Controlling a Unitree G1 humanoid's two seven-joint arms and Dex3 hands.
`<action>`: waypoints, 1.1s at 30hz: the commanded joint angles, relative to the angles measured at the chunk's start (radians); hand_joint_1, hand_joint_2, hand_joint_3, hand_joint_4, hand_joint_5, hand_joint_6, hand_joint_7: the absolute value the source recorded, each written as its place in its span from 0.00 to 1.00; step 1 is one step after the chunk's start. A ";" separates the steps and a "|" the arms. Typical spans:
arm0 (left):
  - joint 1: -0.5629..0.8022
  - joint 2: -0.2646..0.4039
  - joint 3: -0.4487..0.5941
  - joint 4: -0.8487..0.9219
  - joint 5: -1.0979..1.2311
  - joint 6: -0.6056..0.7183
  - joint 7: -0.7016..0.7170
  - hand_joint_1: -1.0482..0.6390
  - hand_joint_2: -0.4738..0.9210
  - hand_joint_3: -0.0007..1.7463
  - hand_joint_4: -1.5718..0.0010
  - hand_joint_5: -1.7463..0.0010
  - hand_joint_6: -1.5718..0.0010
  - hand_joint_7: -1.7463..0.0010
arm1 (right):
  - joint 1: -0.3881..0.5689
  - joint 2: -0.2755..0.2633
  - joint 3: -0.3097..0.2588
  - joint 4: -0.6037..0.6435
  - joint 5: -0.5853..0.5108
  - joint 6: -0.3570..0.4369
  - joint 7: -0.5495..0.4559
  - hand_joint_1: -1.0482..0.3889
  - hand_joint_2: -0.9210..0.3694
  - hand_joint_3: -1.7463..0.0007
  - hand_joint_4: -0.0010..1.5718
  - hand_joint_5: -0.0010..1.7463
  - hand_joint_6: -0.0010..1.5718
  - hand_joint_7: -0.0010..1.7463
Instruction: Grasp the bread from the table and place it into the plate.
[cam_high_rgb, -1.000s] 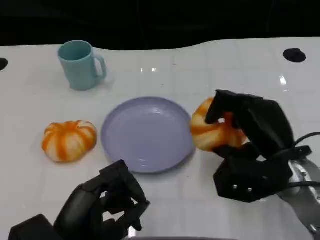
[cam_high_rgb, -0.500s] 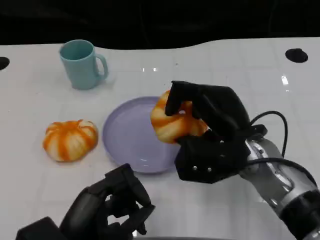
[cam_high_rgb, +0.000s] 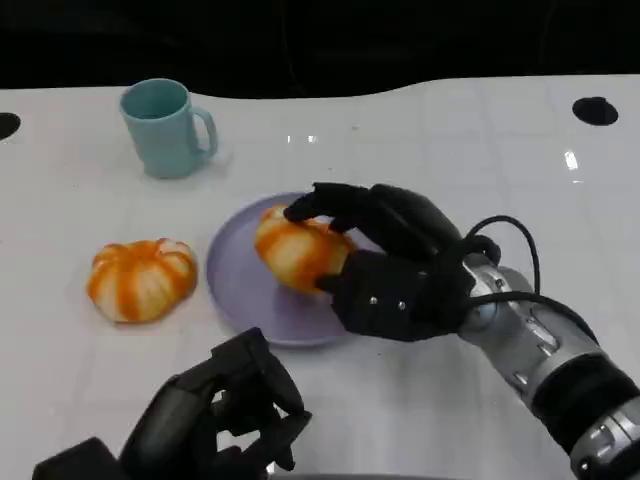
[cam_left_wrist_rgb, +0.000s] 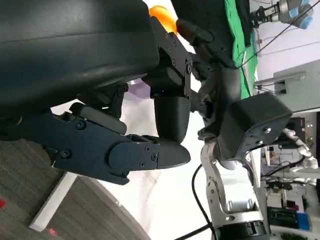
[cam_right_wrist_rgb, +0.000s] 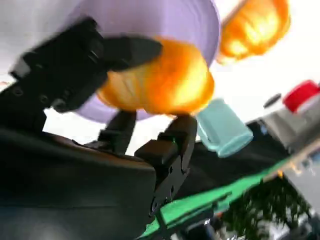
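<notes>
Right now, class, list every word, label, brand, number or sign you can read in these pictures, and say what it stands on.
There is no readable text.
The teal mug, purple plate and both breads, the held bread and the other bread, are plain.
The background equipment in the left wrist view is too small and blurred to read.

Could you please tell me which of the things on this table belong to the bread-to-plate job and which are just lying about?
Belonging to the job:
- bread, gripped in the right hand over the plate
- plate, lilac, mid-table

Just lying about:
- second bread on the table beside the plate
- teal mug at the far side
- left hand, holding nothing
</notes>
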 joint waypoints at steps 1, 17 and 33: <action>0.010 0.006 0.002 -0.011 -0.016 0.012 0.002 0.31 1.00 0.23 0.59 0.00 0.72 0.01 | 0.010 -0.035 0.021 -0.065 -0.019 0.020 0.046 0.31 0.00 0.80 0.00 0.19 0.15 0.00; 0.027 0.016 0.003 -0.024 0.002 -0.004 0.002 0.31 1.00 0.23 0.58 0.00 0.71 0.02 | 0.263 -0.163 -0.032 -0.506 0.035 0.051 0.153 0.32 0.00 0.78 0.00 0.33 0.19 0.02; 0.024 0.017 0.008 -0.041 -0.018 0.030 0.004 0.30 1.00 0.23 0.58 0.00 0.72 0.01 | 0.620 -0.200 -0.194 -0.813 0.397 -0.091 0.251 0.54 0.10 0.71 0.30 0.77 0.34 0.52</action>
